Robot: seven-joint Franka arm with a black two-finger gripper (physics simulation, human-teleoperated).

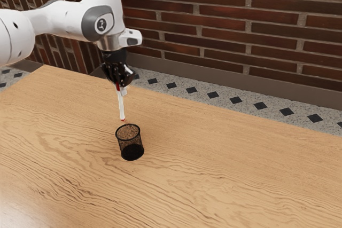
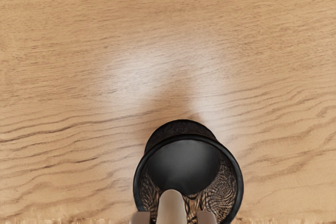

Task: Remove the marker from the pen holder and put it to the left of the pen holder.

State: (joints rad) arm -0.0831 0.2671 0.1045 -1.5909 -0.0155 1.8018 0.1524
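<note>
My gripper (image 1: 119,81) is above the table in the exterior view, shut on the white marker (image 1: 121,105), which hangs nearly upright with its reddish lower tip just above the pen holder's rim. The black mesh pen holder (image 1: 131,143) stands upright on the wood below. Looking down in the wrist view, the marker (image 2: 171,207) appears between the two fingertips of my gripper (image 2: 172,217), over the near part of the round pen holder (image 2: 239,184). The marker's upper end is hidden by the gripper.
Bare wooden tabletop (image 1: 224,169) surrounds the pen holder. Behind the table's far edge are a tiled floor strip (image 1: 246,105) and a brick wall (image 1: 224,25).
</note>
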